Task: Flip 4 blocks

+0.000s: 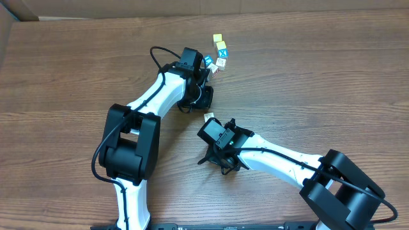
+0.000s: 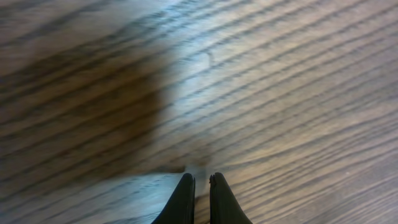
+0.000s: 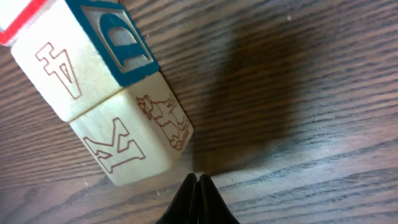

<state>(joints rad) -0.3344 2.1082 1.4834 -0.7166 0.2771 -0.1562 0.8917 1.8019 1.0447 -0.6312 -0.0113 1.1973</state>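
1 K block (image 3: 130,149), adj. D cube (image 3: 93,59) cropped

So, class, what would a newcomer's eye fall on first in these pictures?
Two wooden blocks, the K block and the 4 block, fill the right wrist view's upper left, touching, right by the shut right gripper. Overhead, a cluster of small cubes lies far out on the wooden table, beside the left arm.

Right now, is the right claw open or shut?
Shut. In the right wrist view the black fingers of the right claw press together with nothing between them, tips beside the pale wooden cube lettered K.
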